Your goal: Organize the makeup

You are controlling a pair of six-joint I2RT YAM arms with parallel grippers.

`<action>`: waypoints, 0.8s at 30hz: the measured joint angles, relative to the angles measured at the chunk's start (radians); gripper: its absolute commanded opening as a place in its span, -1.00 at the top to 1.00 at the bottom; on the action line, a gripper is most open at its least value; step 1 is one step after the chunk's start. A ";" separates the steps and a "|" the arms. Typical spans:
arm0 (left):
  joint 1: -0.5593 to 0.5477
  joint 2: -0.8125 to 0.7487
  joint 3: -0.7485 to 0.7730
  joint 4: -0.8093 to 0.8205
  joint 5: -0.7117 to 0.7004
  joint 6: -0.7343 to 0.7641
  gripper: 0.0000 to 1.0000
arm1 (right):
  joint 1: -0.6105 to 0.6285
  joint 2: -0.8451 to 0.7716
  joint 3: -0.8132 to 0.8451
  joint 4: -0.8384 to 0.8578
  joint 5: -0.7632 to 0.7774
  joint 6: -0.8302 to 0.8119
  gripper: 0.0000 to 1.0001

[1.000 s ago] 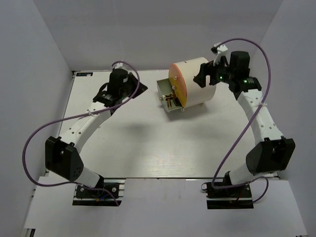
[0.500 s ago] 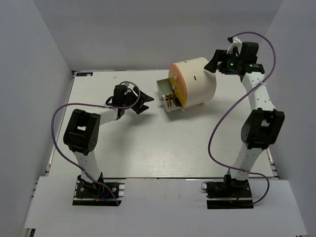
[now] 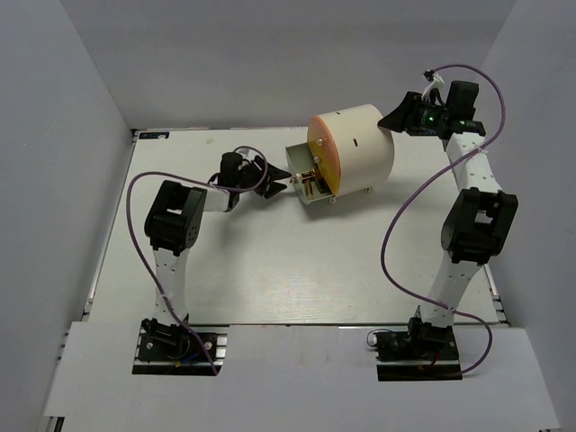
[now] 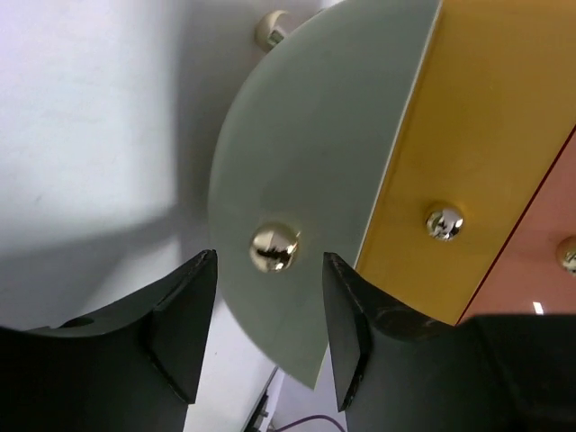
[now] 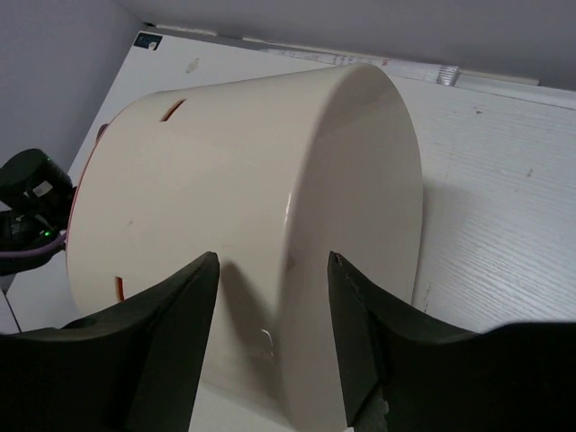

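The cream cylinder [image 3: 358, 148] with an orange front lies on its side at the back of the table. Its pale green drawer [image 3: 300, 160] is pulled out and holds a few small gold and black makeup items [image 3: 310, 184]. The brushes are not in view. My left gripper [image 3: 275, 187] is open right at the drawer front. In the left wrist view my left gripper [image 4: 268, 263] has its fingers on either side of the drawer's gold knob [image 4: 274, 247], not touching it. My right gripper [image 3: 396, 119] is open behind the cylinder [image 5: 270, 180]; in the right wrist view my right gripper [image 5: 273, 261] is empty.
A yellow drawer front [image 4: 468, 153] with its own knob [image 4: 445, 222] sits beside the green one. Grey walls enclose the table [image 3: 270, 261] on three sides. The cylinder stands on small feet [image 4: 270, 29].
My left arm has come down to the drawer front. My right gripper has shifted a little by the cylinder's back end.
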 measured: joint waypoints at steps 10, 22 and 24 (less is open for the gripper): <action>-0.010 0.125 0.179 0.011 0.033 -0.034 0.00 | 0.003 0.000 -0.018 0.025 -0.048 0.002 0.12; -0.043 0.280 0.435 -0.078 0.053 -0.042 0.12 | -0.002 0.000 -0.027 0.038 -0.065 -0.004 0.20; -0.056 0.309 0.485 -0.093 0.053 -0.042 0.12 | -0.002 0.000 -0.030 0.042 -0.069 -0.004 0.21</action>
